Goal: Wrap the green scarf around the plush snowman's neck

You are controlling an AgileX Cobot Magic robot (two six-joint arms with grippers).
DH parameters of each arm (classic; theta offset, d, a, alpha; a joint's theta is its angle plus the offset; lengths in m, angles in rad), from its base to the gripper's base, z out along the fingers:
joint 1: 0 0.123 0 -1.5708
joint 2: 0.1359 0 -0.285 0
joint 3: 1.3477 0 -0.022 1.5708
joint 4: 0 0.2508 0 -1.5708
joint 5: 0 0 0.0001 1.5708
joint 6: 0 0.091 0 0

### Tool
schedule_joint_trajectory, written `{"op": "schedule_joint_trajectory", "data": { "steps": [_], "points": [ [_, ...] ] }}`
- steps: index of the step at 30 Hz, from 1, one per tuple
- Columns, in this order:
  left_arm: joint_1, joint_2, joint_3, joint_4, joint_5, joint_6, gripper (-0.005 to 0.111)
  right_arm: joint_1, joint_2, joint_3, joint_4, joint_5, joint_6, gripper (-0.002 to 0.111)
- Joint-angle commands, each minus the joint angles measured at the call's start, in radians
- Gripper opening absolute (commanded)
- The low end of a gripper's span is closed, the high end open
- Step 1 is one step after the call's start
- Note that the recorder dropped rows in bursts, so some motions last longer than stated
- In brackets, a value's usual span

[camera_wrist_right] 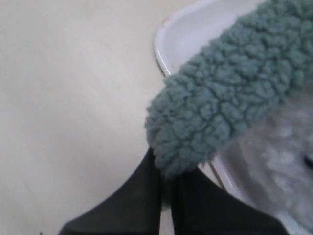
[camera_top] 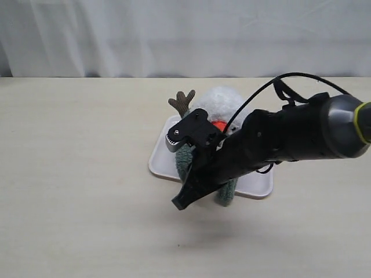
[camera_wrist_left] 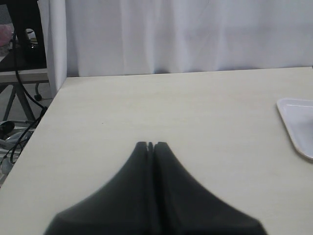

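The plush snowman (camera_top: pixel 223 103) stands on a white tray (camera_top: pixel 162 155), its white head, orange nose and one brown twig arm showing behind my right arm. Pieces of the green scarf (camera_top: pixel 227 194) show on both sides of the arm, low at the snowman's front. My right gripper (camera_top: pixel 179 203) reaches across it toward the tray's near edge. In the right wrist view the gripper (camera_wrist_right: pixel 166 170) is shut on the scarf's (camera_wrist_right: pixel 220 103) end, beside the snowman's white fur (camera_wrist_right: pixel 279 142). The neck is hidden. My left gripper (camera_wrist_left: pixel 150 145) is shut with nothing in it, over bare table.
A white curtain hangs behind the table's far edge. The tray's corner (camera_wrist_left: pixel 298 122) lies well off to one side of the left gripper. The tray's rim (camera_wrist_right: pixel 168 54) runs just under the scarf end. A stand and cables (camera_wrist_left: pixel 19 58) sit beyond the table's edge.
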Motion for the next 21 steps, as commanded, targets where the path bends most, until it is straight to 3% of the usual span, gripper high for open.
{"op": "schedule_joint_trajectory", "data": {
  "steps": [1, 6, 21],
  "points": [
    [0.005, -0.002, 0.004, -0.004, -0.011, -0.002, 0.000, -0.016, -0.042, -0.002, -0.346, 0.129, 0.315, 0.004],
    [0.005, -0.002, 0.004, -0.004, -0.011, -0.002, 0.000, -0.016, -0.050, -0.002, -0.570, 0.210, 0.537, 0.004],
    [0.005, -0.002, 0.004, -0.001, -0.011, -0.002, 0.000, -0.014, -0.003, -0.002, -0.584, 0.209, 0.593, 0.004]
  ]
}}
